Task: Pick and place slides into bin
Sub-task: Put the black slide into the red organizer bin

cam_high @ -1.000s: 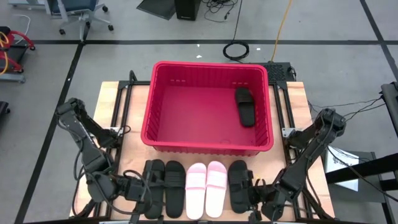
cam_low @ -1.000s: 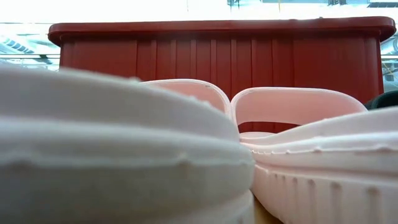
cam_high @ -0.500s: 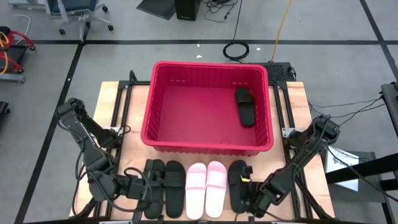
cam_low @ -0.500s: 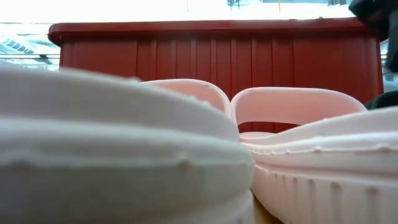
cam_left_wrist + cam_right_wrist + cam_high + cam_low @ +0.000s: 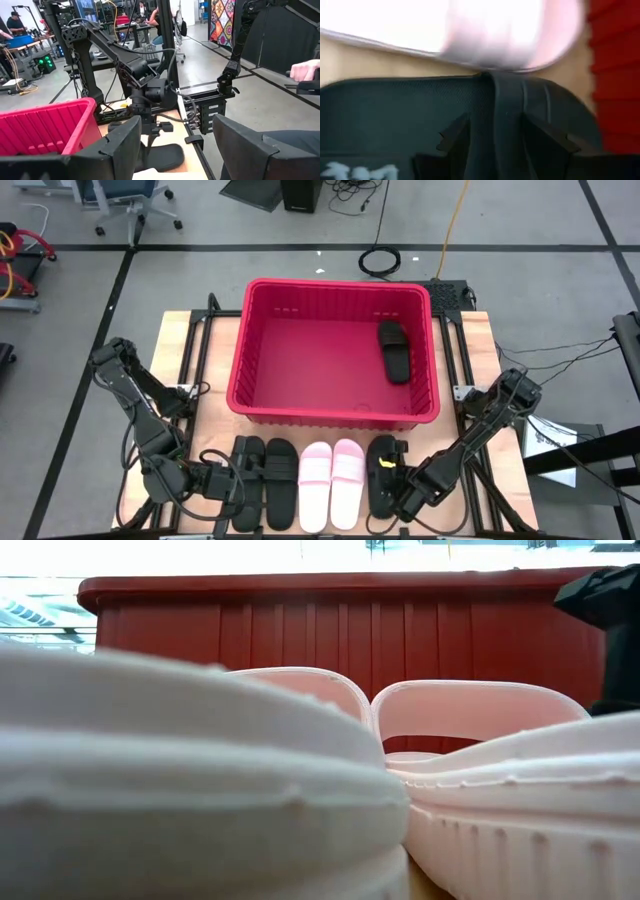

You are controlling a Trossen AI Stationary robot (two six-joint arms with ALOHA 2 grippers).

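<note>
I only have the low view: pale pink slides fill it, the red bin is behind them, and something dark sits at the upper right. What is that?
Observer: That is the right arm. Its tool is down over the rightmost black slide.
Operator: Anything in the bin yet?
Observer: One black slide lies inside the bin, near its right wall.
Operator: What is left on the table?
Observer: Five in a row in front of the bin: two black slides at the left, the pale pink pair, then the one under the right tool.
Operator: And the left arm?
Observer: The left tool waits open high above the left black slides, holding nothing.
</note>
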